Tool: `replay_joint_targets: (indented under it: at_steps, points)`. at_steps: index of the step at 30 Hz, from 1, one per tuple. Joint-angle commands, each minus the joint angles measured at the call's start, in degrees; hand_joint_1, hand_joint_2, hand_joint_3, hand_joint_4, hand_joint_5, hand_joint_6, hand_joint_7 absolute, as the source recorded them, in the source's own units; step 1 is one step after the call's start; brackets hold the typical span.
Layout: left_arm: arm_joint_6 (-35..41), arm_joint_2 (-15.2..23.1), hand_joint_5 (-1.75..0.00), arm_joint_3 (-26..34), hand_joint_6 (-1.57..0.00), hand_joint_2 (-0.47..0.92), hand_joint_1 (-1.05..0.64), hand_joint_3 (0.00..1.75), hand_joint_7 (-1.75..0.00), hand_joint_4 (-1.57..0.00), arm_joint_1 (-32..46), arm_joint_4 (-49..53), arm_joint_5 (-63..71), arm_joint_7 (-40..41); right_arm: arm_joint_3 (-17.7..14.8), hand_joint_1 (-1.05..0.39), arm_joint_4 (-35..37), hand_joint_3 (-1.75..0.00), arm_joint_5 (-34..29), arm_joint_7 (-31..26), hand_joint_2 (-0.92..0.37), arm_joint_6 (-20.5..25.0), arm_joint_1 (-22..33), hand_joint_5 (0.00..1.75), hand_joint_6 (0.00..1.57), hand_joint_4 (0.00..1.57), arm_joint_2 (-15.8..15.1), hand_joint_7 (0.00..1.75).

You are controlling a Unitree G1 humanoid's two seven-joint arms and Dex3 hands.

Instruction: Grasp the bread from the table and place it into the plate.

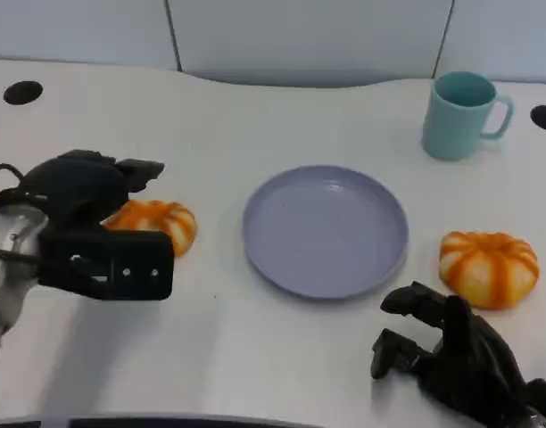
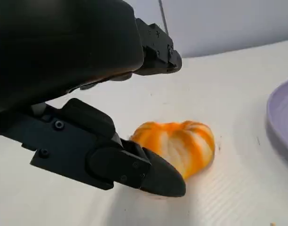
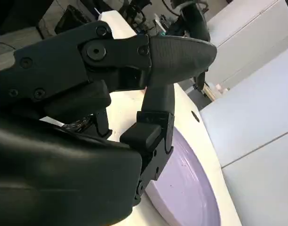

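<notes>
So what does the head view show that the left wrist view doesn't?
Head view alone: the teal mug, a second bread roll right of the plate, and the right hand, holding nothing. Left wrist view alone: a close look at the left hand's fingers either side of the left bread roll. Both: that roll, the left hand and the purple plate.

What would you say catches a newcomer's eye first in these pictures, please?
Probably the two orange-and-white striped bread rolls: one at the table's left with the black left hand open around it, the other at the right, just beyond the mostly closed right hand. Between them lies the round lavender plastic plate, bare, with a teal mug behind it.
</notes>
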Motion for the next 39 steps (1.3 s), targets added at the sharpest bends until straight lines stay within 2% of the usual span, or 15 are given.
replay_joint_targets:
  at_steps: [1, 10, 17, 21, 28, 37, 39]
  points:
    - [2.2, -1.8, -0.23, -2.3, -0.15, 0.88, -0.87, 0.01, 0.0, -0.01, -4.5, 7.0, -0.7, -1.8, 0.1, -0.52, -0.2, -0.47, -0.7, -0.7, -0.92, -1.0, 1.4, 1.5, 0.61, 0.74, -0.5, 1.13]
    - [2.5, -7.6, -0.26, -5.5, -0.17, 0.84, -0.85, 0.0, -0.01, -0.02, -10.9, 23.1, -1.8, 1.3, 0.1, -0.53, -1.5, -0.47, -0.3, -0.6, -0.92, 0.1, 2.0, 1.5, 0.61, 0.73, -0.7, 1.12]
    - [5.1, -11.1, -0.26, -8.3, -0.17, 0.83, -0.8, 0.0, -0.01, -0.01, -14.7, 30.6, -1.5, 3.0, 0.1, -0.52, -1.8, -0.48, 0.0, -0.3, -0.92, 0.1, 2.6, 1.5, 0.59, 0.71, -0.4, 1.13]
    - [6.1, -12.0, -0.27, -9.5, -0.16, 0.84, -0.82, 0.01, 0.0, 0.0, -16.1, 32.8, -1.3, 3.6, 0.7, -0.52, -4.3, -0.48, -0.5, -2.1, -0.92, 1.1, 3.7, 1.52, 0.6, 0.71, -0.3, 1.14]
    - [7.9, -13.3, -0.29, -10.5, -0.15, 0.85, -0.82, 0.0, -0.01, -0.01, -16.9, 35.4, -1.4, 4.9, 0.2, -0.52, -4.0, -0.46, 0.8, -0.9, -0.92, 1.9, 4.0, 1.5, 0.6, 0.72, -0.3, 1.13]
    - [9.7, -14.7, -0.31, -10.8, -0.18, 0.78, -0.67, 0.0, -0.02, -0.08, -15.2, 36.8, -2.3, 7.2, 0.8, -0.53, -8.1, -0.45, 0.4, -3.0, -0.92, 3.9, 5.7, 1.52, 0.59, 0.72, -0.1, 1.15]
    - [8.9, -14.5, -0.33, -12.6, -0.23, 0.78, -0.64, 0.01, -0.04, -0.11, -14.7, 37.0, -0.6, 9.3, 0.9, -0.53, -7.8, -0.46, 0.1, -3.0, -0.92, 3.2, 5.7, 1.53, 0.59, 0.71, -0.2, 1.16]
